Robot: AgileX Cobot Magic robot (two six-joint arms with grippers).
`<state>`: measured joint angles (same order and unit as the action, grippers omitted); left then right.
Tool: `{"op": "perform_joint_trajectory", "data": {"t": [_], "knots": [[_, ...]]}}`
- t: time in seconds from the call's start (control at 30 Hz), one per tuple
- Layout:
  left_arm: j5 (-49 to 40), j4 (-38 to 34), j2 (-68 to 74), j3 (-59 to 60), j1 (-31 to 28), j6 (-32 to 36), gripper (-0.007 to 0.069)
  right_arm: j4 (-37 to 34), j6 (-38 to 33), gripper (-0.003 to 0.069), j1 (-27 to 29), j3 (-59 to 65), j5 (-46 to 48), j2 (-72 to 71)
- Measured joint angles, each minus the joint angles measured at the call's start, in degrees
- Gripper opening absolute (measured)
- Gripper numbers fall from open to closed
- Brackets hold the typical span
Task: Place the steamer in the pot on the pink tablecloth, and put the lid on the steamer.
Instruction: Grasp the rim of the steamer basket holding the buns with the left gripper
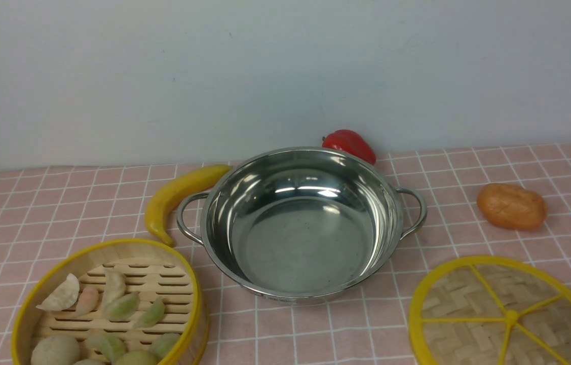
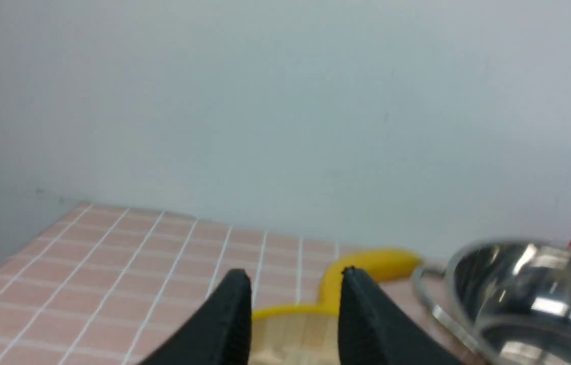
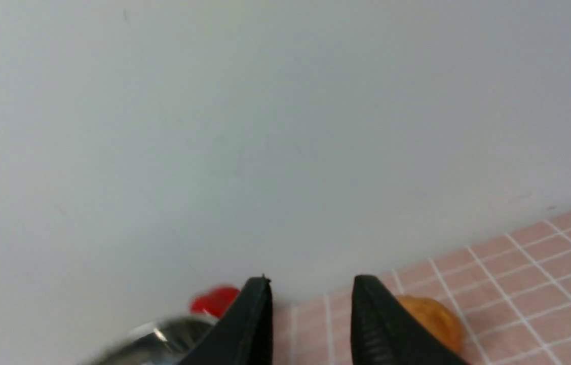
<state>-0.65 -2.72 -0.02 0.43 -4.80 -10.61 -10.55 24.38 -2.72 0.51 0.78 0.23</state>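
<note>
The shiny steel pot (image 1: 301,223) stands empty at the middle of the pink tablecloth (image 1: 37,213). The steamer (image 1: 113,304), with dumplings and buns on its slatted floor, sits at the front left, beside the pot. The flat woven lid (image 1: 508,317) lies at the front right. My left gripper (image 2: 295,276) is open and empty, above the near side of the steamer rim (image 2: 285,312), with the pot (image 2: 523,299) to one side. My right gripper (image 3: 310,281) is open and empty, high above the cloth. Neither gripper shows clearly in the front view.
A yellow banana (image 1: 179,195) lies against the pot's left handle. A red pepper (image 1: 350,144) sits behind the pot by the wall. An orange-brown potato (image 1: 511,206) lies to the right. The grey wall closes the back.
</note>
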Motion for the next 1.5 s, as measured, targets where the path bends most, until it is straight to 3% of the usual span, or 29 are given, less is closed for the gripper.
{"op": "perform_joint_trajectory", "data": {"t": [0.17,0.33,0.5,0.7,0.8,0.87,0.93,1.07,1.17,1.2,1.3,1.4,1.5], "knots": [[12.32,-4.79,0.00,0.00,0.00,-2.44,0.0243,-6.20,3.51,0.0240,0.00,0.00,-6.21,0.00],[24.75,-5.44,0.00,0.00,0.00,-2.80,0.0243,-7.15,3.71,0.0240,0.00,0.00,-10.43,0.00],[32.52,-5.23,0.00,0.00,0.00,-2.80,0.0243,-7.20,3.76,0.0240,0.00,0.00,-10.92,0.00],[34.47,-2.33,0.00,0.00,0.00,-2.80,0.0243,-7.20,5.25,0.0240,0.00,0.00,-13.18,0.00],[42.81,3.05,-0.05,-0.86,0.00,-3.40,0.0243,-7.20,8.46,0.0240,0.00,0.00,-26.73,-0.02],[44.57,4.76,-0.05,-2.42,0.00,-3.65,0.0243,-7.20,8.91,0.0240,0.00,-0.51,-31.42,-0.07],[45.39,8.34,-0.17,-8.88,0.00,-3.84,0.0243,-6.94,8.16,0.0240,0.00,-4.59,-42.22,0.03],[34.87,10.24,-0.28,-20.67,0.00,-3.38,0.0243,-6.28,1.53,0.0240,0.00,-13.66,-46.77,1.86],[19.80,10.43,0.25,-29.80,0.00,-0.51,0.0243,-5.35,-5.70,0.0240,0.00,-20.64,-43.11,4.60],[11.37,10.65,1.94,-34.29,0.00,2.20,0.0243,-4.26,-11.28,0.0240,0.00,-25.81,-36.48,7.39],[-2.01,10.65,5.47,-39.87,0.00,6.84,0.0243,-2.75,-17.68,0.0240,0.00,-33.42,-22.26,11.96],[-17.12,10.71,11.30,-44.23,0.00,8.63,0.0243,-2.25,-20.31,0.0240,0.00,-39.17,-2.49,18.45],[-30.56,10.71,17.76,-46.51,0.00,5.61,0.0243,-2.20,-20.86,0.0240,0.00,-42.39,15.55,25.43]]}}
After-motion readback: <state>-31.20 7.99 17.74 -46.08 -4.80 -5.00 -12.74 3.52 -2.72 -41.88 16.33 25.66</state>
